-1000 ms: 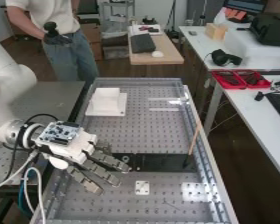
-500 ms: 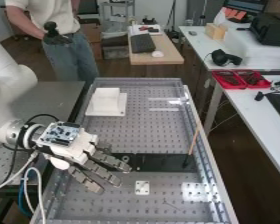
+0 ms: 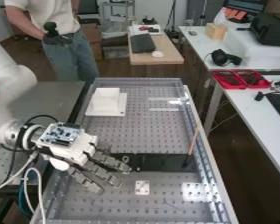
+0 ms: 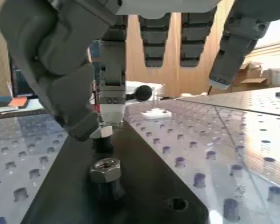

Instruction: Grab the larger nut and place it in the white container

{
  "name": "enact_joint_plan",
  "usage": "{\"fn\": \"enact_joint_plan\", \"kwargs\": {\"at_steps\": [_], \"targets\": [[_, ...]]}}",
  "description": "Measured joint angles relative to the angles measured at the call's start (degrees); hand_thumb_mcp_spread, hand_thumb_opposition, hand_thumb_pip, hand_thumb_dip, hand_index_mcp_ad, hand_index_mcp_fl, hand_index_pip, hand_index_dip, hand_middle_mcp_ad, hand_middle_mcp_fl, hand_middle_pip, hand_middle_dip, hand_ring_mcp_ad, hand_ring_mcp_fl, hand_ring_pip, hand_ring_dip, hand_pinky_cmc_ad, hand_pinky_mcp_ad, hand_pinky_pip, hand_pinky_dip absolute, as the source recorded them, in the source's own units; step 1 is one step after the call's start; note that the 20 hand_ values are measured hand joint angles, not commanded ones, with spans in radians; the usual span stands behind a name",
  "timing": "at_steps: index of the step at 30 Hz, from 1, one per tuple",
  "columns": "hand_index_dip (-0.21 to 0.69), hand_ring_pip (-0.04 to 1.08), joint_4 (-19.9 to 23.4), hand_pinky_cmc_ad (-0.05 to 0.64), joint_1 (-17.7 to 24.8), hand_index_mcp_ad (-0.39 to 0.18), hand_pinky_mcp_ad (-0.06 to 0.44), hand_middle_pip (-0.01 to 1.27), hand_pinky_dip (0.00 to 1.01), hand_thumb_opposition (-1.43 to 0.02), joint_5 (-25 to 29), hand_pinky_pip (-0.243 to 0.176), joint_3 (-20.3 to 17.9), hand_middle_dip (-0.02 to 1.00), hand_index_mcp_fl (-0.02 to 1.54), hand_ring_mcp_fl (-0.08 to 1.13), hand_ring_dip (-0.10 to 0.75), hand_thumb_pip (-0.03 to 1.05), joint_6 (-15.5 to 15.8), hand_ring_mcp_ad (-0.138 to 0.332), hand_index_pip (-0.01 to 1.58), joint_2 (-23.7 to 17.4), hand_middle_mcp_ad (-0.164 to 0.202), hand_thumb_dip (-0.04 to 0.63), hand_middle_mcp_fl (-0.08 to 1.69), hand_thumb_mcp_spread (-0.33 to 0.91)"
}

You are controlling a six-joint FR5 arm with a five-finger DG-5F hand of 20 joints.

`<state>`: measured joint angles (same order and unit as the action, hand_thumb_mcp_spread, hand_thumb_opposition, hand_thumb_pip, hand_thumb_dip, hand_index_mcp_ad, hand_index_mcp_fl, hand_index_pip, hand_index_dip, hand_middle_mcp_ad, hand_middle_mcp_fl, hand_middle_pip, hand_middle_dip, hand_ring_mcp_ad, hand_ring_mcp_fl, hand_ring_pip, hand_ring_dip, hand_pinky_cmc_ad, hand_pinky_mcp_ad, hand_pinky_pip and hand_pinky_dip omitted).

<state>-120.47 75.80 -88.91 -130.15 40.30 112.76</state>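
Larger silver hex nut (image 4: 103, 132), just below the high view's centre, sits right between thumb and fingertips of the dark grey hand (image 3: 76, 153), fingers apart!

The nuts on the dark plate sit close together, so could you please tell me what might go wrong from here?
The hand has fingertips close by the farther nut but might take the nearer nut instead, which is smaller. Both sit atop dark posts, so a sideways nudge could knock one off. The white container stands well away from the hand, so a weak grip might fail midway.
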Motion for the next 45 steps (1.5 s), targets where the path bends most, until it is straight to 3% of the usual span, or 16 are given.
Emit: {"fn": "enact_joint_plan", "kwargs": {"at_steps": [25, 45], "targets": [[0.112, 0.18, -0.43, 0.354, -0.32, -0.138, 0.312, 0.14, 0.66, -0.85, -0.47, -0.105, 0.69, 0.22, 0.16, 0.00, 0.124, 0.76, -0.27, 0.178, 1.56, -0.09, 0.082, 0.188, 0.01, 0.34], [0.112, 0.20, -0.60, 0.354, 0.66, -0.138, 0.312, 0.14, 0.70, -0.85, 1.07, -0.105, -0.13, 0.22, 0.05, 0.00, 0.110, 0.79, -0.68, 0.176, 1.56, -0.33, 0.082, 0.188, 0.01, 0.34]]}}
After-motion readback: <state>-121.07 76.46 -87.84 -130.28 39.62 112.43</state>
